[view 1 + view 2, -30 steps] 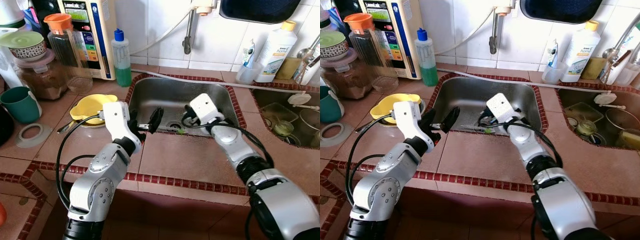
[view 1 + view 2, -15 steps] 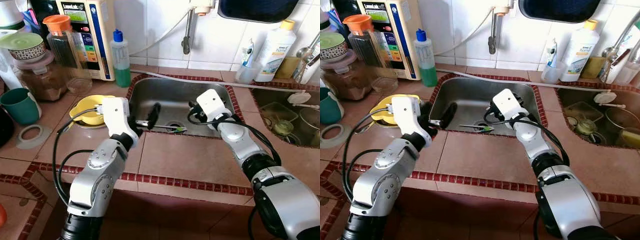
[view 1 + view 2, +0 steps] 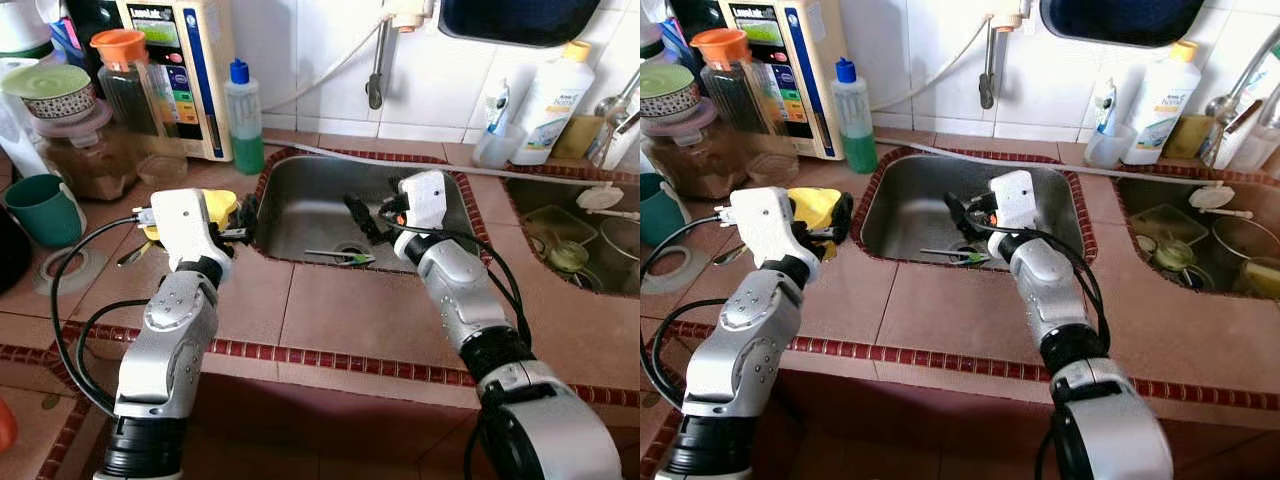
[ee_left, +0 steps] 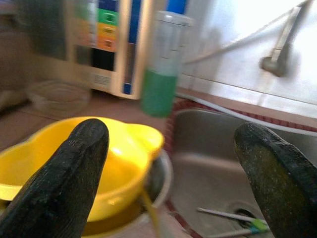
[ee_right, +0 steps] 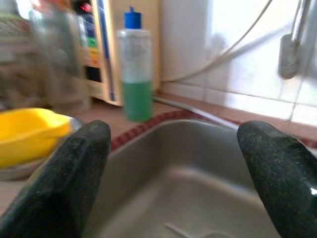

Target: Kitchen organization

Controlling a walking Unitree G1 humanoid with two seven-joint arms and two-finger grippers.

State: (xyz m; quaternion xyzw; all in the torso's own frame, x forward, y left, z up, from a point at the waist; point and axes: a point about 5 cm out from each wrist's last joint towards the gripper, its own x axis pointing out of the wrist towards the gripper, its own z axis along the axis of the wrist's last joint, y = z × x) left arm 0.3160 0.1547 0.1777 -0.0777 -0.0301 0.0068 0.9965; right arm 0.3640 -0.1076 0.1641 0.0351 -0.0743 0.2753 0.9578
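— Stainless steel sink point(image 3: 300, 195) sits in the middle of the tiled table point(image 3: 360, 320), and on its floor near the drain lies a thin utensil with a green tip point(image 3: 342, 257). Where are the arms?

— The right gripper point(image 3: 362, 215) hangs over the sink, above that utensil, fingers point(image 5: 69, 183) spread wide and holding nothing. The left gripper point(image 3: 243, 215) is at the sink's left edge, just beside the yellow bowl point(image 3: 212, 207), also wide apart and empty.

— What is the bowl resting on?

— It sits in a metal dish point(image 4: 161, 174) on the table, left of the sink.

— And behind?

— A clear bottle of green liquid with a blue cap point(image 3: 244, 115) stands at the far left corner of the sink, next to a white appliance point(image 3: 195, 60) against the wall.
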